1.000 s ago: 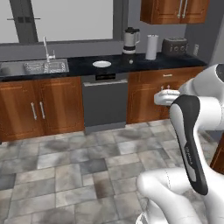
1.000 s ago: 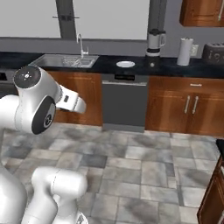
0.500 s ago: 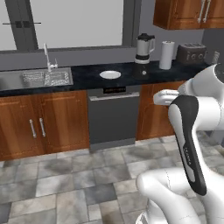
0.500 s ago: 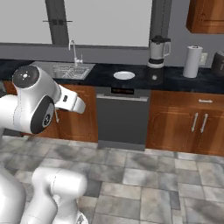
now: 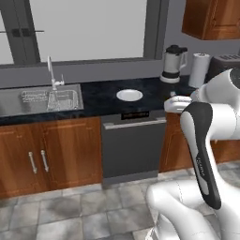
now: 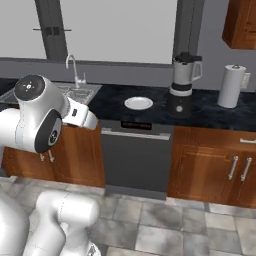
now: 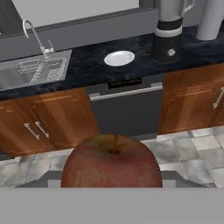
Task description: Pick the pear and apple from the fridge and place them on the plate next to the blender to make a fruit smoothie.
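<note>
reddish-brown round apple [image 7: 112,162] sits close at the bottom of the hand view, stem up, gripped by the end effector. beyond it, the small round white plate [image 7: 119,57] lies bare on the dark table [image 7: 87,65], just left of the dark-based blender [image 7: 169,30] and right of the steel sink [image 7: 30,73].

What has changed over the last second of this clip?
The base drove closer to the counter, so plate, blender and sink loom larger in both base views. The things themselves stayed put; the plate is still bare. The apple sits at the gripper.
</note>
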{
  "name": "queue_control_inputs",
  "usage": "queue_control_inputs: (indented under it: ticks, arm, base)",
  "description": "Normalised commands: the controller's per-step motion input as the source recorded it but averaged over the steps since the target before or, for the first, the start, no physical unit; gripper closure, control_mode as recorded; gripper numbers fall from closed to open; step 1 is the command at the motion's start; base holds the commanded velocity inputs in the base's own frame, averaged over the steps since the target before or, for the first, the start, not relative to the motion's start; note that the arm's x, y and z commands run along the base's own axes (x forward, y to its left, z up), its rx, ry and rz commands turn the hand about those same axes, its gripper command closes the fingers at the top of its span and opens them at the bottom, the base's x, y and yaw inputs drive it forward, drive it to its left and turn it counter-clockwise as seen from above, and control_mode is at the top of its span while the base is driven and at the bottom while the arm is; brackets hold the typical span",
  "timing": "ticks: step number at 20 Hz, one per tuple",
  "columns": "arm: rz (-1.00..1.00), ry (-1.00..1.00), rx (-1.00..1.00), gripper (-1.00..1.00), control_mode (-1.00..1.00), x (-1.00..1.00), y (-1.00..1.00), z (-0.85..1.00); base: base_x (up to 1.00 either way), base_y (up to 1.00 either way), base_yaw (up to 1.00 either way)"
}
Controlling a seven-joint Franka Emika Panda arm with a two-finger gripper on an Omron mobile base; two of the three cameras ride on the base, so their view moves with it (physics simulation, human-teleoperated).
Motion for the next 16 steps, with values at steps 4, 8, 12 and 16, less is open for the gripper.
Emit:
queue_control_inputs:
  ticks: [4,8,12,16]
  arm:
    - [0.00,0.00,0.00,1.00,1.00,0.00,0.00,0.00]
    - [0.00,0.00,0.00,1.00,1.00,0.00,0.00,0.00]
    - [0.00,0.00,0.00,1.00,1.00,0.00,0.00,0.00]
    - [0.00,0.00,0.00,1.00,1.00,0.00,0.00,0.00]
  base:
    - [1.00,-0.09,0.01]
    - [1.00,-0.21,0.03]
    - [1.00,-0.19,0.01]
    - [1.00,-0.21,0.00]
